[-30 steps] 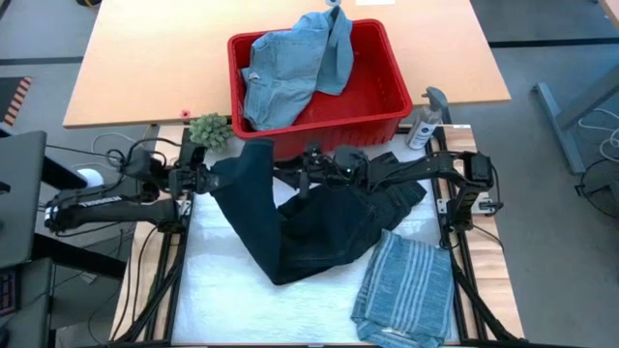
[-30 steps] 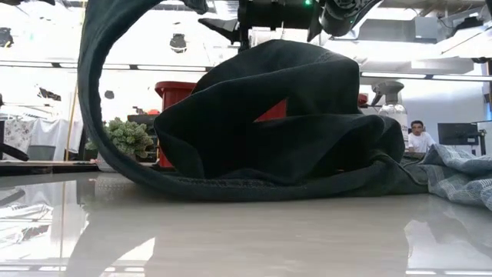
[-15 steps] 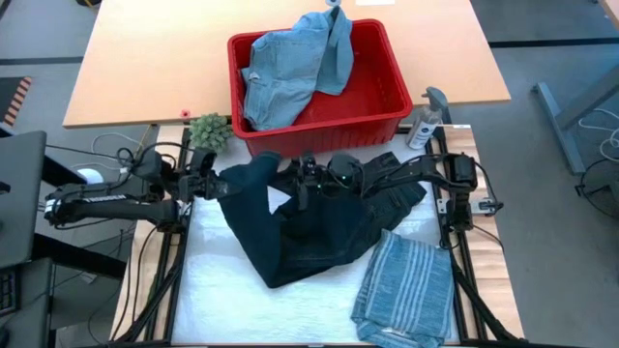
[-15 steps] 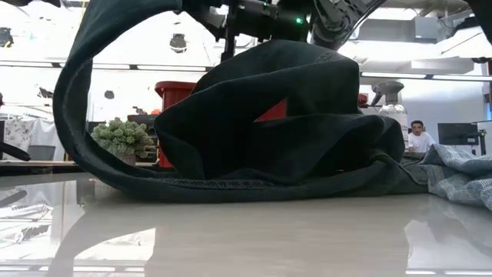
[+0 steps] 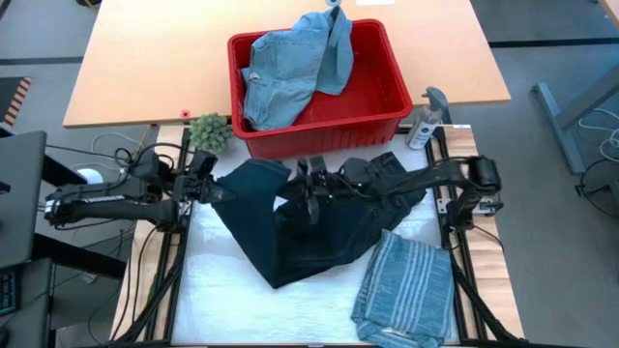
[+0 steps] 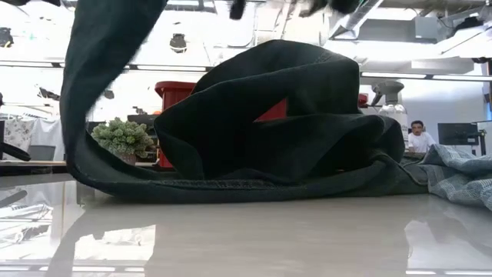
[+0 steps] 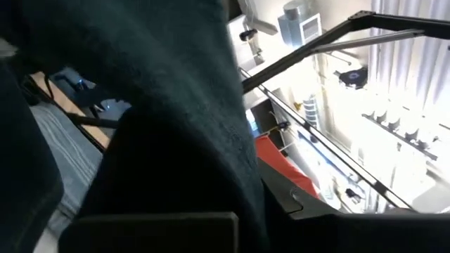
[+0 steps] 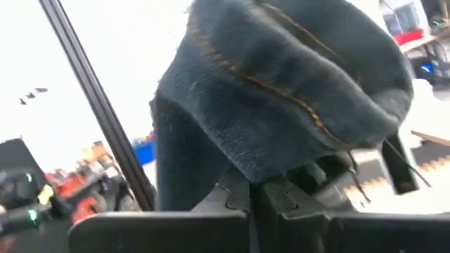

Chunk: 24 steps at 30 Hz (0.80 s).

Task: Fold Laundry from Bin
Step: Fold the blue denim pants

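The dark navy trousers (image 5: 300, 232) lie heaped on the white pad, and both grippers hold up their far part. My left gripper (image 5: 213, 189) is shut on one end at the pad's left. My right gripper (image 5: 309, 190) is shut on a seamed fold near the middle. From the left hold a strip of trouser (image 6: 84, 115) hangs down to the table. The red bin (image 5: 387, 58) stands beyond the pad, with light blue denim pieces (image 5: 290, 68) heaped inside. One of them is draped over its far rim. A folded blue-grey striped towel (image 5: 406, 285) lies at the near right. My left gripper holds the trousers at their left end (image 7: 190, 176). The cloth drapes over the fingers and hides the place of contact. The end is lifted, and the cloth hangs from it down to the pad. My right gripper pinches a thick, several-layered fold with an orange-stitched seam (image 8: 261, 172) between its two fingers, reaching in from the table's right. The fold bulges over the fingers and is lifted off the heap.
A small green plant (image 5: 208, 129) stands at the pad's far left corner, and a spray bottle (image 5: 426, 116) at its far right. The wooden table (image 5: 145, 68) carries the bin. A person (image 6: 419, 137) sits far off in the room.
My right gripper has shut on the trousers' fold. It has gone up and a little toward the near edge, leaving the low view. The strip hanging from my left gripper has swung a little to the left.
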{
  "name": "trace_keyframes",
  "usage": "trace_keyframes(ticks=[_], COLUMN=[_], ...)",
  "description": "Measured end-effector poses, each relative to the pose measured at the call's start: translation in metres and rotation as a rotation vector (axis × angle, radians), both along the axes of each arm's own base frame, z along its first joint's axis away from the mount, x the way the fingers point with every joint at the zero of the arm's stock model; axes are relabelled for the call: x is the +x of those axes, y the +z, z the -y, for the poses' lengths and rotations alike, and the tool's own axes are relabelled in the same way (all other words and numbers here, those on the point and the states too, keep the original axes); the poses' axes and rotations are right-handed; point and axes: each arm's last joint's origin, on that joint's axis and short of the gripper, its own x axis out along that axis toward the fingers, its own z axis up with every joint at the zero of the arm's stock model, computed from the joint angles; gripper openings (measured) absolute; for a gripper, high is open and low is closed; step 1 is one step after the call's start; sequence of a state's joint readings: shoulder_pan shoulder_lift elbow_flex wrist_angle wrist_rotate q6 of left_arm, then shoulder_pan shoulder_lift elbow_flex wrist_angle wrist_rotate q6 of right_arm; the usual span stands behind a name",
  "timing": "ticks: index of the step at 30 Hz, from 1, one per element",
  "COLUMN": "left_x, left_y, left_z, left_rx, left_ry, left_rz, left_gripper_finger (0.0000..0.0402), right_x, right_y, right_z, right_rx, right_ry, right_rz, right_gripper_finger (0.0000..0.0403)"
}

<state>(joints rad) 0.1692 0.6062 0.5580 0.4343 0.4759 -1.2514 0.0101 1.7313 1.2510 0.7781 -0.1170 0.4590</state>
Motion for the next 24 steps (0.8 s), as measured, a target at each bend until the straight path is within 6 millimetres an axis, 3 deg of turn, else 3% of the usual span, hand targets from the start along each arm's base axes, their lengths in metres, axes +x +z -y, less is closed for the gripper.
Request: trace_keyframes(ticks=[7,12,18,24], left_x=[-0.010,-0.004,0.008,0.015], left_y=[0.003,-0.010,-0.026,-0.035], left_z=[-0.001,-0.002,0.003,0.011], left_rx=[0.031,0.046,0.085,0.148], left_ry=[0.103,0.119,0.084,0.031], left_rz=[0.038,-0.097,-0.238,-0.293], left_gripper_finger=[0.0000,0.0000,0.0000,0.0012], right_x=[-0.024,-0.026,-0.010,0.018], right_y=[0.014,0.012,-0.013,-0.021], right_z=[-0.046,-0.076,-0.098,-0.117], right_rx=[-0.077,-0.074,-0.033,-0.022], right_ry=[-0.056,0.009,0.053,0.116], right_rz=[-0.174,-0.140,-0.172,-0.177], right_gripper_finger=[0.0023,0.0023,0.0023,0.0023])
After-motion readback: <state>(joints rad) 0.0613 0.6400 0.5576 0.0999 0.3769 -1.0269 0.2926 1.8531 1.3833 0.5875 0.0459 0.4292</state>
